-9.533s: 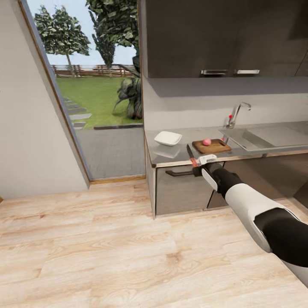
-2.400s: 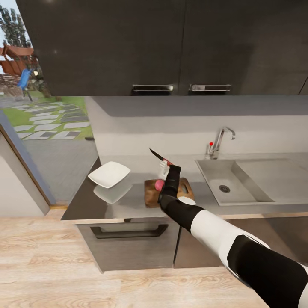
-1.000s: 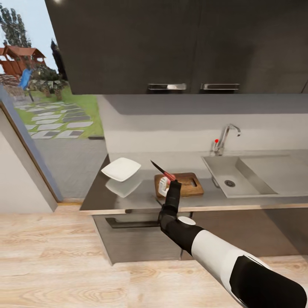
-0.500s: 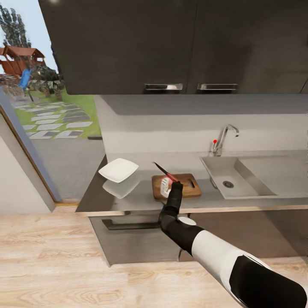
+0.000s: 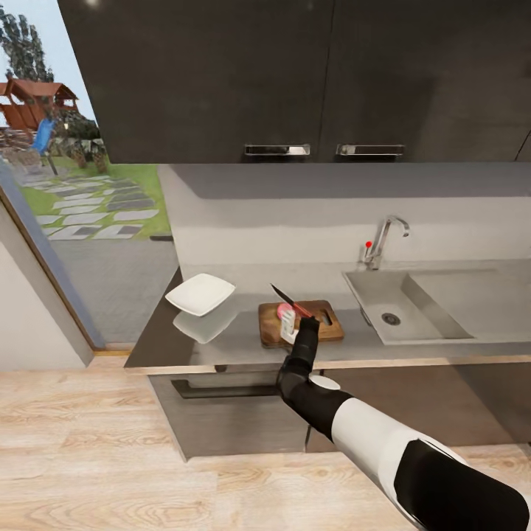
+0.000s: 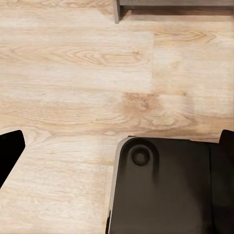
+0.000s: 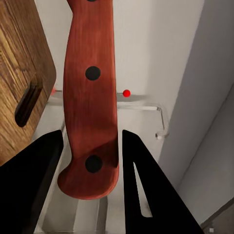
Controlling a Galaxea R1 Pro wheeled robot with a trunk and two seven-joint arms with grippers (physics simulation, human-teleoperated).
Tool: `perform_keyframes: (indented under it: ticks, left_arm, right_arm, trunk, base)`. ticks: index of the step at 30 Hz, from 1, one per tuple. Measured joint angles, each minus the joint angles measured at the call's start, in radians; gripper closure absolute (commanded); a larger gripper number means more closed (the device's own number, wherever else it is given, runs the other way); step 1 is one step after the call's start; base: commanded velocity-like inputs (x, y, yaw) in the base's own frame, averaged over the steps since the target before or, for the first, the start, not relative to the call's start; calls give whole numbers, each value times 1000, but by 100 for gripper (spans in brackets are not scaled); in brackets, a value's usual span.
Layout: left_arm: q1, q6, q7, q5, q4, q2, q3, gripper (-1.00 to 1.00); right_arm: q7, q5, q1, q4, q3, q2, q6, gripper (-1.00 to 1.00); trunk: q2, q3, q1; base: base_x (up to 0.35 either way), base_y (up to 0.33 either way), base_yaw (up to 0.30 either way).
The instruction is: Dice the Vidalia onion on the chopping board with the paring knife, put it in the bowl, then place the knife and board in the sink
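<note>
**Knife comes lower over the board**

Since half a second ago our right arm has brought the paring knife (image 5: 287, 299) a little lower and nearer the chopping board (image 5: 324, 324), while the counter has drifted slightly in the head view because the head itself moved.

From largest to smallest: the kitchen shows dark upper cabinets (image 5: 221, 81) over a grey backsplash, a glass wall at the left with lawn and stepping stones beyond, and a light wood floor (image 5: 110, 457) in front of the grey lower cabinets. The countertop (image 5: 221, 346) runs across the picture, with the sink (image 5: 402, 302) set into it on the right and the faucet (image 5: 383, 240) behind that.

The chopping board lies flat between the bowl (image 5: 200, 293) and the sink, with its handle slot toward the sink. The white bowl sits well apart to the board's left. A bit of pink onion (image 5: 283, 313) shows on the board, right beside our right gripper (image 5: 291, 324).

That gripper is clamped on the knife's red handle (image 7: 91, 97), one dark finger (image 7: 29, 185) on each side, and the blade points up and to the left, above the board.

In the left wrist view we see floor planks and a dark part of our base (image 6: 161, 187); whether the left gripper (image 6: 117, 146) is apart or together we cannot tell.
</note>
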Motion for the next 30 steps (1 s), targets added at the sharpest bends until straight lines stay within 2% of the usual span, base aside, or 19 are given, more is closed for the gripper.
perform_keyframes:
  ticks: [5,12,14,15,30]
  left_arm:
    - [0,0,0,0,0,0,0,-100]
    - [0,0,0,0,0,0,0,-100]
    - [0,1,0,0,0,0,0,-100]
    - [0,1,0,0,0,0,0,-100]
    - [1,1,0,0,2,0,0,-100]
  right_arm:
    - [1,-1,0,16,0,0,0,100]
    - [1,-51,0,23,0,0,1,100]
    - [3,-15,16,22,5,0,17,100]
    - [3,-13,16,21,5,0,18,100]
    - [3,-9,18,21,5,0,19,100]
  trunk:
    - [0,0,0]
    - [0,0,0]
    - [0,0,0]
    - [0,0,0]
    - [0,0,0]
  base:
    - [0,0,0]
    - [7,13,0]
    - [4,7,0]
    - [1,3,0]
    - [0,0,0]
